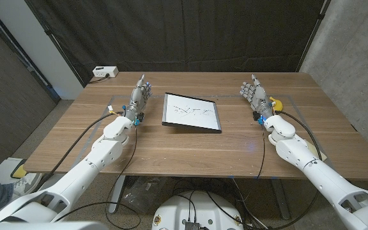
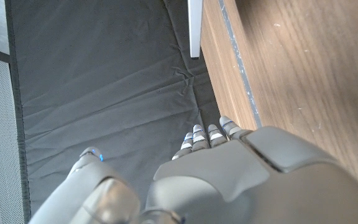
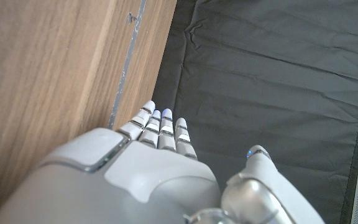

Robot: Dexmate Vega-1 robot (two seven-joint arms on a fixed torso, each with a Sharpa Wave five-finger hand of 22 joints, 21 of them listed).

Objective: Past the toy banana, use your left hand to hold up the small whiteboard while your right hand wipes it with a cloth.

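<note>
The small whiteboard [image 1: 191, 112], white with a dark frame and faint scribbles, lies on the wooden table [image 1: 190, 147] at the middle. My left hand [image 1: 140, 98] stands left of it, fingers straight and apart, holding nothing. My right hand [image 1: 255, 94] stands right of the board, also holding nothing. A yellow toy banana [image 1: 275, 103] peeks out just behind the right hand. In the left wrist view my left hand [image 2: 229, 168] points along the table toward its far edge; in the right wrist view my right hand [image 3: 148, 162] does the same.
A white power strip [image 1: 104, 73] sits at the table's far left corner. Black curtain [image 1: 184, 32] hangs behind the table. Cables run along both forearms. A pale object [image 2: 195, 28] stands at the table's edge in the left wrist view.
</note>
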